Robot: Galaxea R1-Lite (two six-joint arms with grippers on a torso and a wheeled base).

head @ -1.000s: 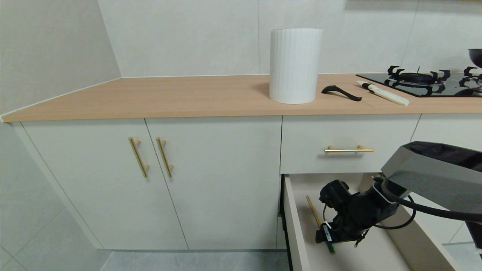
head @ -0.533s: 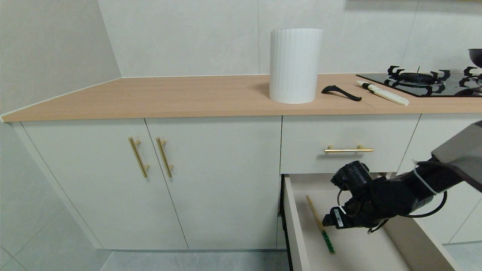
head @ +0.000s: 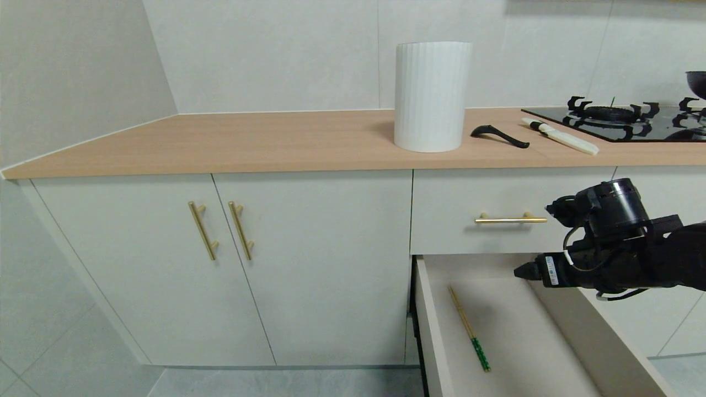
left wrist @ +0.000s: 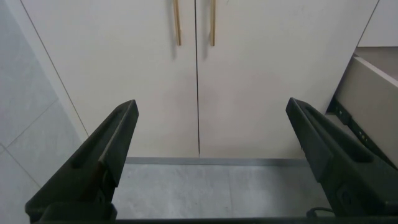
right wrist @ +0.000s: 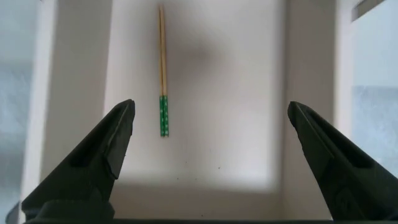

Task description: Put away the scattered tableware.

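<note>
The pair of chopsticks (head: 468, 328) (right wrist: 163, 71) is lying flat on the floor of the pulled-out lower drawer (head: 431, 325) (right wrist: 236, 93). They're sitting close to its left wall with the green-patterned ends pointing toward the drawer's front. The two sticks are lying side by side and touching, and they're the only thing I'm seeing in the part of the drawer that's showing.

The right gripper (head: 521, 271) (right wrist: 210, 109) is hovering above the drawer, over toward its right wall and well apart from the chopsticks. Its fingers are spread wide and it's gripping nothing.

The left gripper (left wrist: 211, 106) is hanging low in front of the double cabinet doors (head: 309, 264) (left wrist: 249, 81). It's also gaping wide and carrying nothing, with the doors' gold handles (left wrist: 177, 22) showing beyond it.

Right above the open drawer, the upper drawer is sitting closed with its gold bar handle (head: 511, 220).

Up on the wooden countertop (head: 248, 143), a tall white ribbed canister (head: 432, 95) is standing upright. I can't tell what's inside it from this angle.

Just to the right of it, a black curved utensil (head: 499, 135) is lying on the counter. A pale knife (head: 560, 136) is lying next to that, near the edge of the gas hob (head: 618, 118).
</note>
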